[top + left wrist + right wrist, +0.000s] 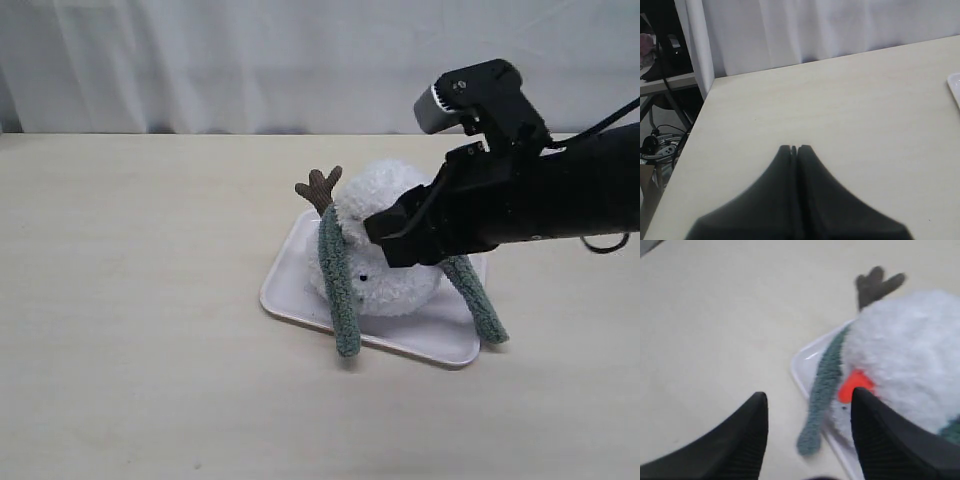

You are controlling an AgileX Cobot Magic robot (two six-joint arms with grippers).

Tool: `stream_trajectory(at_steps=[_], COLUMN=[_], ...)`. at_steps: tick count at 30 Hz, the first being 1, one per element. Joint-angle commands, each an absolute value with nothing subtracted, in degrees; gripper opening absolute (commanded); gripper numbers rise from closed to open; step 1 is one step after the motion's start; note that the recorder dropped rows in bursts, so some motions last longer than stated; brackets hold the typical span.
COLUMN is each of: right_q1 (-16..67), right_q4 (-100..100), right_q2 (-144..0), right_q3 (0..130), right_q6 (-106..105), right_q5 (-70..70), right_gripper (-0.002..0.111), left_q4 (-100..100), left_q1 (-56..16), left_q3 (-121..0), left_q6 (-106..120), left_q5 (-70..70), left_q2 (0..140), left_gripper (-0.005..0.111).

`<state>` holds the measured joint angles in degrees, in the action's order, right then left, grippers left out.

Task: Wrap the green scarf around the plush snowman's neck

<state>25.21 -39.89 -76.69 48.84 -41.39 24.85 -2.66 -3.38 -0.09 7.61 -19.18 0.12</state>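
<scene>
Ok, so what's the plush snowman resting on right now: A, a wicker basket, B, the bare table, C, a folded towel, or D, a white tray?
D: the plush snowman lies on a white tray whose rim shows around it on the table, with the green scarf draped over it.

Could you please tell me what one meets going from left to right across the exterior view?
Tray rim → scarf's left end → snowman → scarf's right end. The pincer overlaps the snowman, so it is left out.
</scene>
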Motion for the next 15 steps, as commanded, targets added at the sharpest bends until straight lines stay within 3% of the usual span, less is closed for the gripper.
stream_trajectory(at_steps=[1, 7, 15], right_q1=[27.3, 27.5, 27.5], right_q4=[-2.8, 32.2, 39.4], right_q2=[-75.2, -75.3, -82.3], right_q3=[48.0, 42.4, 35.3], right_q6=[-6.2, 30.7, 31.7], right_q5=[21.5, 27.2, 10.3], right_gripper=[0.048, 0.048, 0.051], left_q4=[-2.5, -2.5, -2.5], left_q1=[-3.4, -3.4, -3.4], left_q3=[0.0, 0.0, 0.0], left_q6=[7.5, 7.5, 7.5], left_q5=[-18.6, -18.6, -18.6], left_q2=[0.0, 0.0, 0.0], left_gripper=[0.0, 0.0, 0.0])
